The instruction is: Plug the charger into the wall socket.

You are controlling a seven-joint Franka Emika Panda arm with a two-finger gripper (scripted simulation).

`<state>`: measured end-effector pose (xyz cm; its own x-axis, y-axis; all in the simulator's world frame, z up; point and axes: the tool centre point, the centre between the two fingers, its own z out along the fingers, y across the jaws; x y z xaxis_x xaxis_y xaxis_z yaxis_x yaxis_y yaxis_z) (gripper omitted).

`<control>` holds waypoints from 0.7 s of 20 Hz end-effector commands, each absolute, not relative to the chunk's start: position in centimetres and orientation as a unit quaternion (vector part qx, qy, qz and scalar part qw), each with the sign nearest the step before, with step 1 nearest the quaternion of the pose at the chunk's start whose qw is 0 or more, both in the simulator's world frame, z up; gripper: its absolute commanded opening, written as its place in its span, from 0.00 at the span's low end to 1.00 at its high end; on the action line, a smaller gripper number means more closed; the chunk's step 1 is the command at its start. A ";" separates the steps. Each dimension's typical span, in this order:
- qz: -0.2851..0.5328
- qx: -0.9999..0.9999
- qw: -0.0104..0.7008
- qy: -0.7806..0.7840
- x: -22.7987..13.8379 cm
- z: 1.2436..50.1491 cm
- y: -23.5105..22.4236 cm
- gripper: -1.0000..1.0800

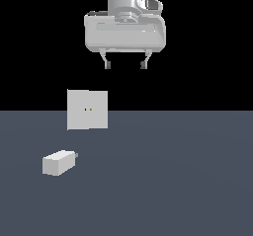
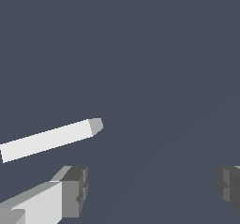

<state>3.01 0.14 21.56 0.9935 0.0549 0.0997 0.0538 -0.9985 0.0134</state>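
On the dark grey floor [image 1: 188,180] we note the gripper [image 1: 125,63] at top centre, fingers spread wide, empty, above the wall socket [image 1: 87,109] and charger [image 1: 58,162]; no writing is legible.

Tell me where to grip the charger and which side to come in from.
Grip the charger across its two long side faces, mid-body, coming from above. It lies flat on the floor, prongs toward the wall socket; the open gripper hangs high above, empty.
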 end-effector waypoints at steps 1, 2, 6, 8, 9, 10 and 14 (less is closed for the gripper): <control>0.050 0.998 0.005 0.027 3.0 21.6 0.1 0.96; 0.050 0.998 0.005 0.027 3.0 21.5 0.2 0.96; 0.051 0.998 0.005 0.024 2.7 21.3 0.3 0.96; 0.053 0.998 0.006 0.021 2.4 21.0 0.5 0.96; 0.053 0.998 0.006 0.019 2.2 20.8 0.6 0.96; 0.054 0.998 0.006 0.016 2.0 20.6 0.7 0.96; 0.059 0.998 0.006 0.004 0.9 19.5 1.4 0.96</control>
<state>1.36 1.11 19.97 0.9932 0.0177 0.1149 0.0162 -0.9998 0.0134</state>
